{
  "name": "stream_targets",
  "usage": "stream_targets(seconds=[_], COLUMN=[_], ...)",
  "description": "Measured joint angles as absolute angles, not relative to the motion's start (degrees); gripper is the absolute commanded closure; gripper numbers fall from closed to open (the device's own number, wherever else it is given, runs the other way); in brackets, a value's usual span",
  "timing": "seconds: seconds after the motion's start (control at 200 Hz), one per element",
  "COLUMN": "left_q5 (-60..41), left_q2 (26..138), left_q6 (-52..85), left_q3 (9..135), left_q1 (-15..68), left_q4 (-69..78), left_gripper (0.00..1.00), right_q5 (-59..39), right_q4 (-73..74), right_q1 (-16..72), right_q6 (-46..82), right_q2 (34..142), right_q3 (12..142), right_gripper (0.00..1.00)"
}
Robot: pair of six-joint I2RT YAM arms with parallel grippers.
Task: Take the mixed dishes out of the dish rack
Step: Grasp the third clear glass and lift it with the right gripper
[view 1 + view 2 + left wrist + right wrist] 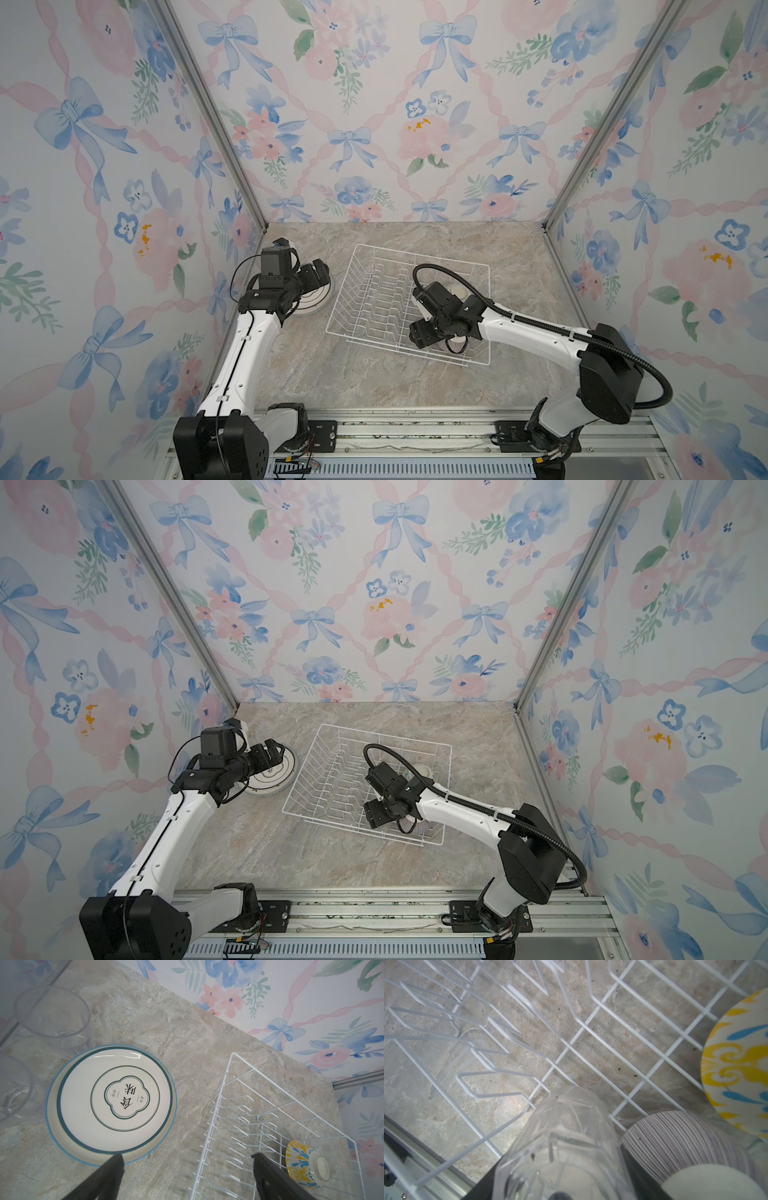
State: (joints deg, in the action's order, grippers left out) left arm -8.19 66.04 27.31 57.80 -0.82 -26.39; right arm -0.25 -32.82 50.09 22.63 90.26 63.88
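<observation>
The white wire dish rack [419,254] [386,734] stands mid-table. At its near right end lie a yellow-blue floral bowl [737,1068] [301,1165] and a grey-striped bowl [675,1142] [457,345]. My right gripper [560,1159] reaches into that end, and its dark fingers press both sides of a clear glass [566,1136]. Left of the rack, white plates [116,1103] [313,301] with dark rim bands sit stacked on the table. Two clear glasses [54,1014] [14,1088] stand beside them. My left gripper [187,1155] hangs open above the gap between plates and rack, holding nothing.
Upright divider prongs [492,1076] fill the rack's left and middle part with nothing in them. Wallpapered walls close the table on the left, right and back. A metal rail [415,428] with both arm bases runs along the front edge.
</observation>
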Motion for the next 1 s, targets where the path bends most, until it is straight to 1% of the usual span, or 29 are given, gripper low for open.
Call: stream_targets(seconds=[0.3,0.44,0.805,1.0], left_q5=[-8.25,-8.43,-8.38,-8.32], left_q2=[66.02,66.04,67.02,67.00], left_q6=[28.71,29.67,32.67,34.48], left_q3=[56.31,55.72,54.96,52.38], left_q1=[0.47,2.15,7.60,9.69], left_q4=[-25.12,-23.62,-19.20,-15.57], left_gripper=[0.02,0.02,0.02,0.02], right_q5=[-1.54,-4.21,-8.80,-11.62], right_q4=[-31.83,-30.15,-25.91,-22.65], right_q1=[48.23,44.34,34.96,29.56], right_q6=[22.72,23.62,25.93,28.23], right_q2=[90.24,90.08,88.60,88.60], right_q3=[64.07,64.07,64.53,64.82], right_gripper=[0.41,0.43,0.44,0.45])
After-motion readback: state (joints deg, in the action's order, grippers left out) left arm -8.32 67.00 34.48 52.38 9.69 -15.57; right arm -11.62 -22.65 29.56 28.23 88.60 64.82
